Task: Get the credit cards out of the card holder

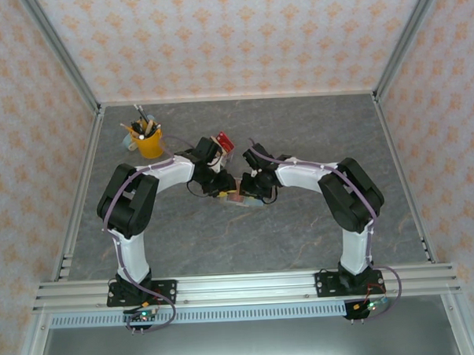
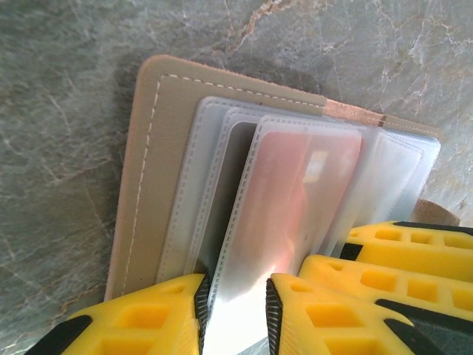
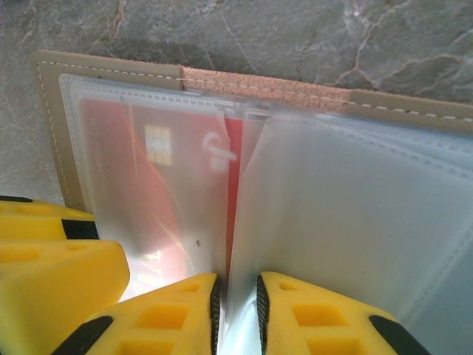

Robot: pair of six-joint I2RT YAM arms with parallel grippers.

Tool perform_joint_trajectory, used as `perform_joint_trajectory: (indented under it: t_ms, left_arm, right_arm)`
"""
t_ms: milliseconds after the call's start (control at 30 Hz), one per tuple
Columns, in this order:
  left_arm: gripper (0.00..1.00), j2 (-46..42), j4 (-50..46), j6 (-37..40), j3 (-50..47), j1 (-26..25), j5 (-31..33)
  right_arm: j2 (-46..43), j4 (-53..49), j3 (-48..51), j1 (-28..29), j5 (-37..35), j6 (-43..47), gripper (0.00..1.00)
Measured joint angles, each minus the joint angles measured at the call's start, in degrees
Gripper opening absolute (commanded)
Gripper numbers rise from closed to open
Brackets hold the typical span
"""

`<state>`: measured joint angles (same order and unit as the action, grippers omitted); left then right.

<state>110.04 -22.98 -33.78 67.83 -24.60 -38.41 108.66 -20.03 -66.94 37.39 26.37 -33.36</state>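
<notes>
The card holder (image 2: pixel 155 163) lies open on the grey table, tan cover down, with its clear plastic sleeves fanned up. A red credit card (image 3: pixel 159 148) with a chip sits inside one sleeve; it looks pinkish (image 2: pixel 295 192) in the left wrist view. My left gripper (image 2: pixel 235 310) is open, its fingers either side of that sleeve's lower end. My right gripper (image 3: pixel 236 310) is partly open around the edge of a neighbouring clear sleeve (image 3: pixel 332 200). Seen from above, both grippers (image 1: pixel 222 190) (image 1: pixel 252 189) meet over the holder (image 1: pixel 244 201), which is mostly hidden.
A yellow cup (image 1: pixel 146 140) of pens stands at the back left. A small rack with red slabs (image 1: pixel 223 140) is just behind the left wrist. Metal posts and patterned walls frame the table (image 1: pixel 302 237).
</notes>
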Motion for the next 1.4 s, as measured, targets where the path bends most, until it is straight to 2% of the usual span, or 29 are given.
perform_joint_trajectory:
  t_ms: [333,467,733,900,967,1233,1400]
  left_arm:
    - [0.18,0.0,0.0,0.9,0.0,0.0,-0.2]
    - [0.17,0.0,0.3,0.9,-0.1,-0.1,-1.2]
    - [0.14,-0.3,2.8,0.7,-1.6,0.0,-3.8]
    - [0.13,-2.1,3.3,0.7,-2.2,0.0,-4.2]
    - [0.15,-3.1,3.3,0.6,-2.7,0.0,-4.2]
    - [0.36,-3.9,5.5,-2.1,-3.4,-0.3,-5.1]
    - [0.41,-3.9,8.0,-3.8,-3.4,-2.2,-6.4]
  right_arm:
    - [-1.1,2.1,1.5,-0.2,0.8,0.0,0.3]
    - [-2.7,3.2,3.0,-0.2,1.0,0.0,0.33]
    - [-10.8,4.7,6.1,-0.2,0.4,0.0,0.38]
    - [-15.2,4.6,6.9,-0.2,-3.1,0.0,0.39]
    - [-16.8,4.3,7.2,-0.2,-5.0,0.0,0.39]
    - [-22.2,2.0,8.6,-0.2,-12.5,0.0,0.39]
    - [-24.9,0.8,10.2,-0.2,-16.6,-0.2,0.39]
